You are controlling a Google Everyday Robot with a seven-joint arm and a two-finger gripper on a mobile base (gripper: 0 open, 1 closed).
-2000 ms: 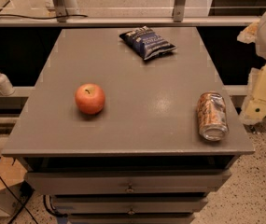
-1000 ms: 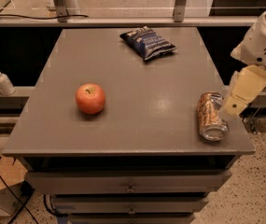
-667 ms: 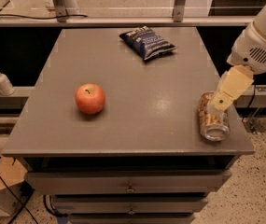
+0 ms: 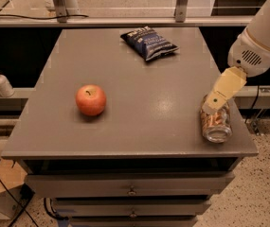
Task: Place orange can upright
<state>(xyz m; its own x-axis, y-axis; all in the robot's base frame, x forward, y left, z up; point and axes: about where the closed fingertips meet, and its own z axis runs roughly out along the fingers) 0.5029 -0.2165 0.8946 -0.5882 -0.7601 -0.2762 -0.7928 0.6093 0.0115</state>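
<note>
The orange can (image 4: 216,125) lies on its side near the front right corner of the grey table (image 4: 139,84), its silver end facing the front edge. My gripper (image 4: 215,103) comes in from the right on a white arm and hangs just over the far end of the can, its cream-coloured fingers (image 4: 223,91) pointing down and left. I cannot tell whether it touches the can.
A red-orange apple (image 4: 91,100) sits at the table's left middle. A dark blue chip bag (image 4: 148,42) lies at the back centre. A soap dispenser (image 4: 1,82) stands on a ledge to the left. Drawers (image 4: 130,188) run below the table's front edge.
My gripper has moved left and down from beside the table's right edge to just over the can. The can, apple and bag have not moved.
</note>
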